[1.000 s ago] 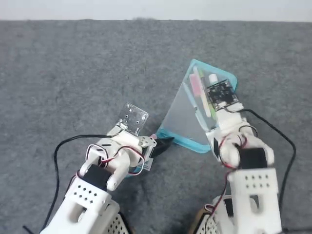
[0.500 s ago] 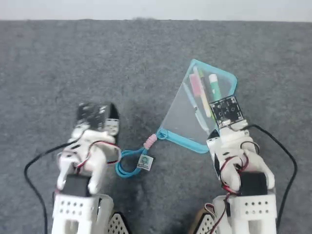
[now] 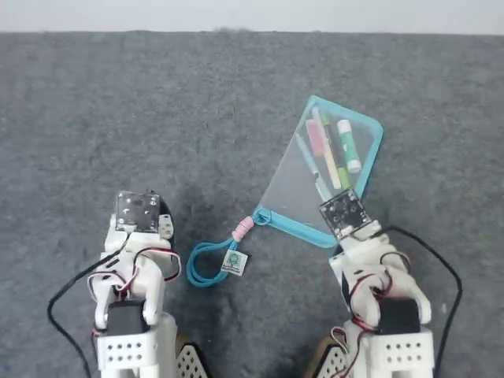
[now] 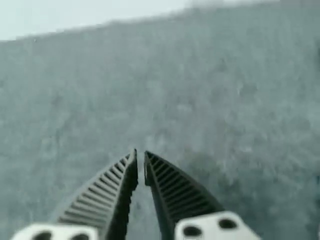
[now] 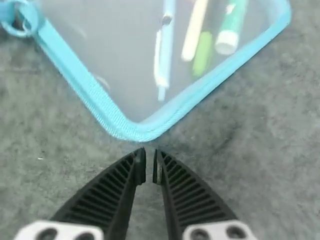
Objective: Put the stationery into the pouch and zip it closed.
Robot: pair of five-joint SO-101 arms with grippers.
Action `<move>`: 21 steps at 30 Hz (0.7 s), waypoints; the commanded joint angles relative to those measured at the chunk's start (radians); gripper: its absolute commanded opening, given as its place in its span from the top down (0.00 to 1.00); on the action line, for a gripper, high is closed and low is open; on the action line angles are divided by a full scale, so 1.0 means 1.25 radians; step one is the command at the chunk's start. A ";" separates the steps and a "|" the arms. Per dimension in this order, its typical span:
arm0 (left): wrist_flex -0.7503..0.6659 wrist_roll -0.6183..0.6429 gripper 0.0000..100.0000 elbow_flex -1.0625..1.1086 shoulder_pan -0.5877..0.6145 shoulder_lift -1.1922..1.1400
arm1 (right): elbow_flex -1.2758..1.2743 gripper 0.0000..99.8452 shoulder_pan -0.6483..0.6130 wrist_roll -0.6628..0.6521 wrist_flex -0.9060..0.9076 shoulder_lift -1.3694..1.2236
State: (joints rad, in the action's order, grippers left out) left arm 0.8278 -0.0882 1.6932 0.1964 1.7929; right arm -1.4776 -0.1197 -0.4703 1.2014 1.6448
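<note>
The pouch (image 3: 293, 185), pens (image 3: 329, 161) inside, lies corner-first just ahead of our right gripper (image 5: 149, 165), far nearer than our left gripper (image 4: 140, 164), and we see both pairs of jaws pressed almost together, empty.

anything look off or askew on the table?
Nothing stands out. The pouch lies flat with the pens inside, its strap looped on the mat beside it. Neither the left gripper nor the right gripper touches it.

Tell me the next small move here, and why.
Probably just park both arms: the pens lie inside the pouch, its zipper slider sits at the end corner, and the left gripper and right gripper are shut, holding nothing.
</note>
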 commanded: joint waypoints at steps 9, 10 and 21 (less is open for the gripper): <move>0.270 -0.012 0.98 -0.004 0.005 -0.006 | -0.164 0.96 0.109 -0.011 -0.009 0.120; 0.284 -0.016 0.98 -0.004 0.005 -0.006 | -0.166 0.96 0.134 -0.015 -0.009 0.117; 0.331 -0.015 0.98 -0.004 0.004 -0.005 | -0.166 0.96 0.446 -0.015 0.084 0.117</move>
State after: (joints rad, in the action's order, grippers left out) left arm 1.2390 -0.0944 1.6932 0.1964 1.7914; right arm -1.6648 0.3606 -0.4764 1.2996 1.7983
